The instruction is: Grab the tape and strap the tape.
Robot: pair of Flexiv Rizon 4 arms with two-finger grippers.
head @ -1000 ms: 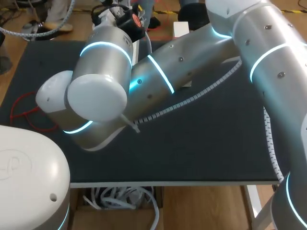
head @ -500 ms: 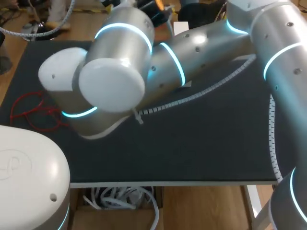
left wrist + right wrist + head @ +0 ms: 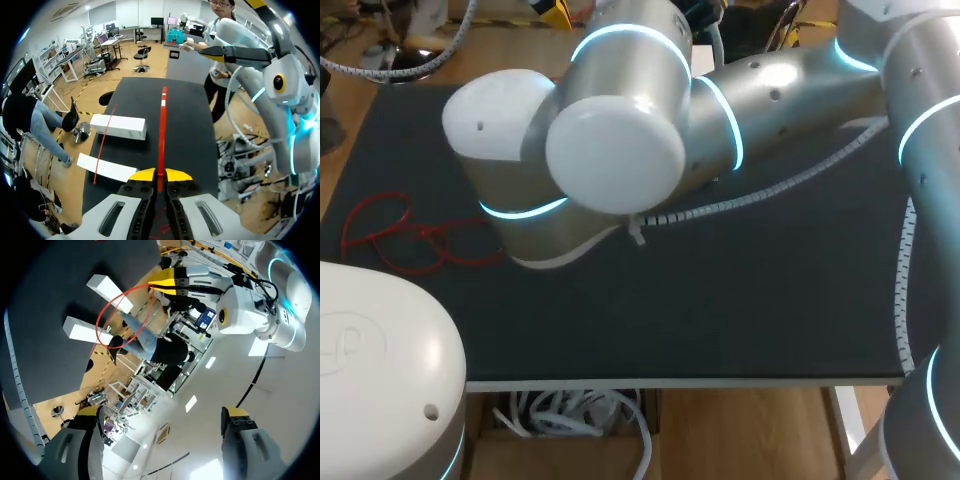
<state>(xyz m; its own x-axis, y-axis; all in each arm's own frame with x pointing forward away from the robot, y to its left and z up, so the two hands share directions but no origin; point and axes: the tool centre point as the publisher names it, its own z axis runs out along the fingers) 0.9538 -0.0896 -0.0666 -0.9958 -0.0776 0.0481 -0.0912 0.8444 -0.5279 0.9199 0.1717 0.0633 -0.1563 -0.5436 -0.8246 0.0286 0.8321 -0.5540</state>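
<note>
Lying at the table's left: a tangle of red tape (image 3: 386, 235) on the dark table (image 3: 720, 300). The head view shows this part best.
Left arm (image 3: 370, 370): its white base fills the head view's near left corner.
Left gripper (image 3: 160, 175): only the wrist views show it. In its own wrist view the two yellow tips are pressed together on the red tape, which runs straight ahead from them over the table.
Loose strand: a second red line runs beside the held one, across both boxes. It shows in both wrist views.
White boxes (image 3: 118, 126): two, both beside the tape, one farther ahead of the left gripper than the other. Both wrist views show them; the head view shows only a bit of one.
Right arm (image 3: 620, 150): comes in from the right and crosses past the middle of the head view.
Right gripper (image 3: 161, 412): fingers stand wide apart. Its view catches the left gripper from the front, with the tape curving from its tips in a red loop toward the boxes.
Counts: two arms, two grippers, two boxes. For the tape there is one held strand, one loose strand and one tangle; I cannot tell whether they are one piece.
</note>
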